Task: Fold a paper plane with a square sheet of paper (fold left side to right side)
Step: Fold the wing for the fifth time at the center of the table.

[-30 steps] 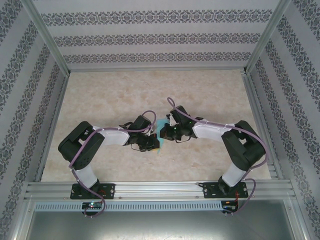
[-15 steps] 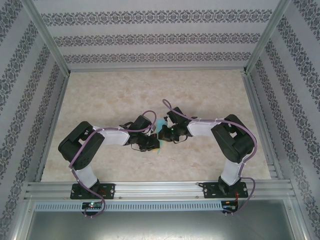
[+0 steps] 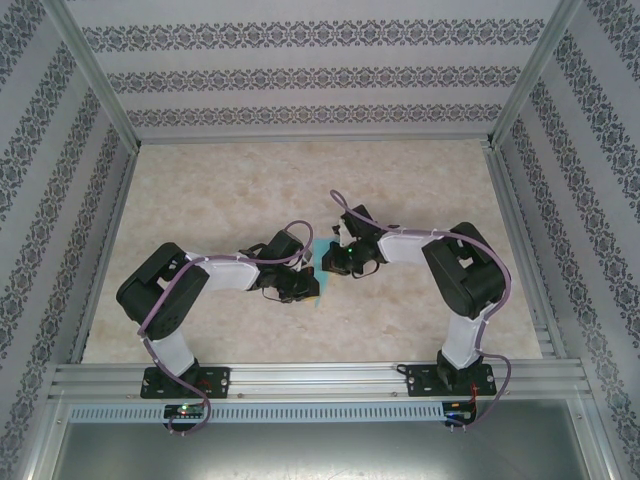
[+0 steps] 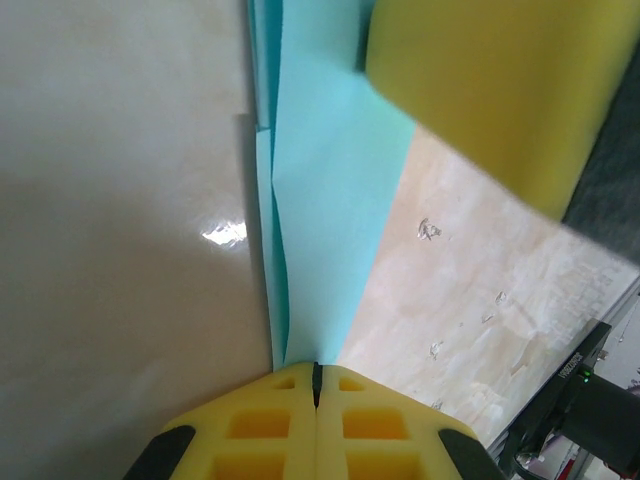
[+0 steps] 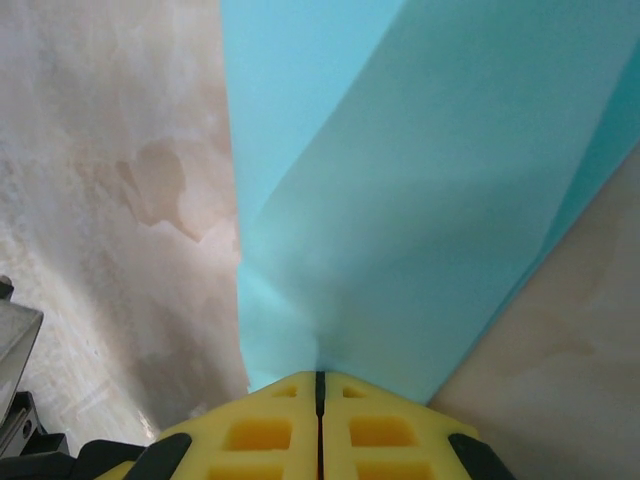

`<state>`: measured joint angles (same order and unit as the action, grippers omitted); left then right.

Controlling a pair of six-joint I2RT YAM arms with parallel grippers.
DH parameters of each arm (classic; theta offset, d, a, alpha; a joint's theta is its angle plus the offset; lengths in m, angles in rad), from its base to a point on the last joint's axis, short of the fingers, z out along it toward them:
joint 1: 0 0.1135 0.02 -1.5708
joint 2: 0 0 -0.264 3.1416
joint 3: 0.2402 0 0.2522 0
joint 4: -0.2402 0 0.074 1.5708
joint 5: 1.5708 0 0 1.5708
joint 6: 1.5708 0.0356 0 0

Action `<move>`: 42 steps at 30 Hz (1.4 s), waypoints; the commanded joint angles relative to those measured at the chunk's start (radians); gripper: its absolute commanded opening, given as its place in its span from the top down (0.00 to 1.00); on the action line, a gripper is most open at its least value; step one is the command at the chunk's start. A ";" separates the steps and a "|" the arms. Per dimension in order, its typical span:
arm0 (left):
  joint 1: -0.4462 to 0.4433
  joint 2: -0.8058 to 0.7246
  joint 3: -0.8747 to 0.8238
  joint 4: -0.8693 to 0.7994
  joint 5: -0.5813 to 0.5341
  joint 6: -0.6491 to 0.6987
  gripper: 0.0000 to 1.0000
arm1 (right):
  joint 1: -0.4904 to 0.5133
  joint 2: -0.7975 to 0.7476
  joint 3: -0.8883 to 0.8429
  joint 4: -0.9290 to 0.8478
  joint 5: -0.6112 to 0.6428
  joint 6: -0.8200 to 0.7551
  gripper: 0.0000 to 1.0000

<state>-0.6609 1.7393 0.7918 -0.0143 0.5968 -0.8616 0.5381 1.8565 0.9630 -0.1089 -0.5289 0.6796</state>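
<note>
The turquoise paper (image 3: 322,262), folded into a narrow layered strip, sits at the middle of the tabletop (image 3: 250,190), between the 2 arms. The left gripper (image 3: 308,289) is at the paper's near-left end, its yellow jaws pressed together with the paper's tip (image 4: 330,200) running into their seam. The right gripper (image 3: 328,264) meets the paper from the right, its jaws likewise closed, their tips over the paper's flat face.

Smooth matt paper plane (image 5: 420,200), glossy marbled table (image 4: 120,300), brushed metal frame rails (image 3: 320,378)
</note>
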 commanded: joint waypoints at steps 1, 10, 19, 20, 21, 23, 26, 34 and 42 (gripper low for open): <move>-0.013 0.044 -0.025 -0.114 -0.060 0.030 0.99 | -0.044 0.029 0.043 -0.018 0.079 -0.046 0.93; -0.013 0.044 -0.030 -0.108 -0.059 0.030 0.99 | -0.094 0.081 0.131 -0.068 0.075 -0.083 0.93; -0.014 0.041 -0.035 -0.104 -0.057 0.030 0.99 | -0.146 0.122 0.177 -0.090 0.080 -0.113 0.93; -0.014 0.041 -0.036 -0.103 -0.057 0.031 0.99 | -0.153 0.126 0.179 -0.090 0.080 -0.113 0.93; -0.015 0.041 -0.036 -0.105 -0.056 0.030 0.99 | -0.159 0.130 0.182 -0.090 0.079 -0.114 0.93; -0.014 0.040 -0.036 -0.103 -0.057 0.029 1.00 | -0.170 0.137 0.188 -0.087 0.078 -0.116 0.93; -0.014 0.041 -0.038 -0.103 -0.056 0.029 0.99 | -0.186 0.147 0.196 -0.088 0.076 -0.119 0.93; -0.017 0.041 -0.041 -0.099 -0.051 0.027 0.99 | -0.226 0.184 0.247 -0.100 0.071 -0.125 0.93; -0.020 0.043 -0.041 -0.093 -0.048 0.024 0.99 | -0.262 0.212 0.291 -0.118 0.054 -0.130 0.93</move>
<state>-0.6609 1.7405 0.7914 0.0162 0.5636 -0.8516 0.3222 2.0335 1.2274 -0.2520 -0.5892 0.5747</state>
